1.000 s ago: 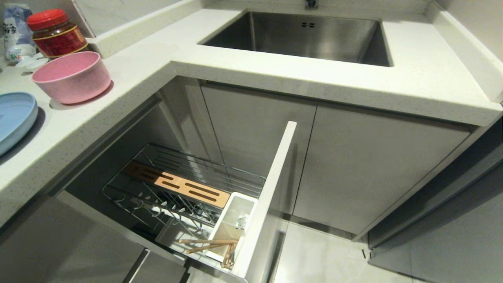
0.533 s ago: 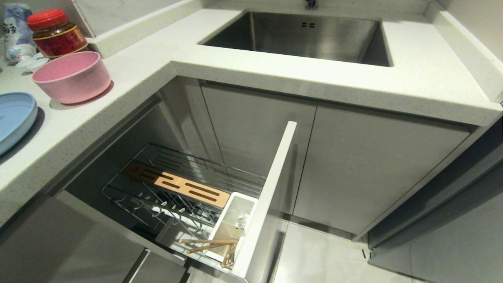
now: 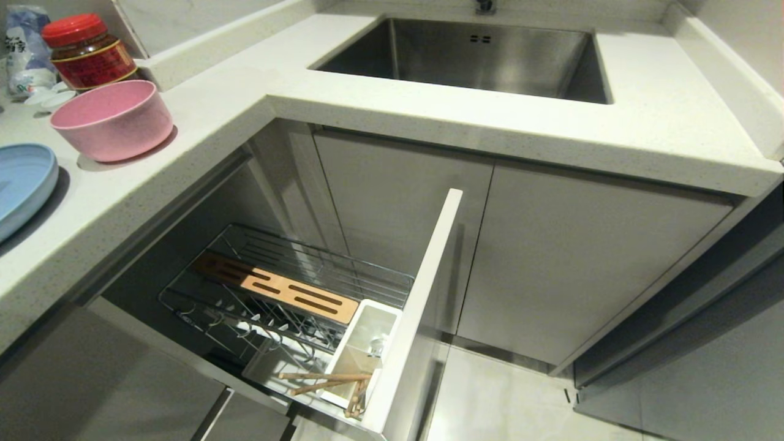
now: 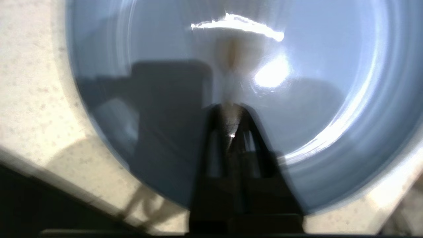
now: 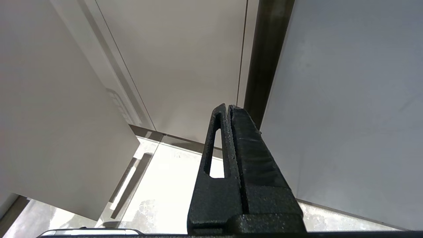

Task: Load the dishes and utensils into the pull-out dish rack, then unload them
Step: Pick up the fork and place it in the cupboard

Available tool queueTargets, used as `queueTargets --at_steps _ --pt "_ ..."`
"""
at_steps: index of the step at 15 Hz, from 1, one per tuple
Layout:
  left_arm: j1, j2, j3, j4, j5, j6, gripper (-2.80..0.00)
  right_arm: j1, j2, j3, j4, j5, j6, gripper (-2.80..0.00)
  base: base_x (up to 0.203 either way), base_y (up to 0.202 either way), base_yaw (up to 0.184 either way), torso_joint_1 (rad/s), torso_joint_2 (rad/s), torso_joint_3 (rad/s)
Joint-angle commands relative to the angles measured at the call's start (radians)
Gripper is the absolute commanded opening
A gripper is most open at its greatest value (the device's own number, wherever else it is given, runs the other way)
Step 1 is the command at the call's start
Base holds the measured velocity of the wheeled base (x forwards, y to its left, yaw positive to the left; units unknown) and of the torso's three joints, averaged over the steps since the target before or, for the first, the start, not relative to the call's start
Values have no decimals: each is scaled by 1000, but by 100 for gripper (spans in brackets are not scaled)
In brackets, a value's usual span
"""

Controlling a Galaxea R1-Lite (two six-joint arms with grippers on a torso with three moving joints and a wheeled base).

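Note:
The light-blue plate (image 3: 24,177) lies on the counter at the far left, and it fills the left wrist view as plate (image 4: 330,66). My left gripper (image 4: 228,109) hangs over the plate's middle, outside the head view. It is shut on a slim pale utensil, blurred, which I take for the fork (image 4: 231,76). The pink bowl (image 3: 110,119) stands behind the plate. Below the counter the pull-out dish rack (image 3: 318,269) stands open, with the chopsticks (image 3: 324,381) lying across its white bin (image 3: 392,318). My right gripper (image 5: 228,107) is shut and empty, parked near cabinet fronts.
A steel sink (image 3: 478,55) is set in the counter at the back. A red-lidded jar (image 3: 86,52) and small white saucers (image 3: 52,98) stand behind the bowl. The rack's white front panel (image 3: 422,294) juts out over the floor.

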Motion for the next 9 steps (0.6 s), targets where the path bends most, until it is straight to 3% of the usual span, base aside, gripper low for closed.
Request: queueTargets --at_steps 1,6,7,9 --pt "-2 -4 7 6 -3 4 -280 0 -1 26 -1 0 0 -280 0 0 0 0 0 0" --pt "-14 -51 -11 5 -10 -24 -280 0 -1 26 -1 0 0 -280 0 0 0 0 0 0" --pt "-16 -71 -26 3 -11 -76 -280 0 -1 26 -1 0 0 -280 0 0 0 0 0 0" --pt "-43 -117 -94 -1 -11 -243 -280 0 -1 26 -1 0 0 -280 0 0 0 0 0 0"
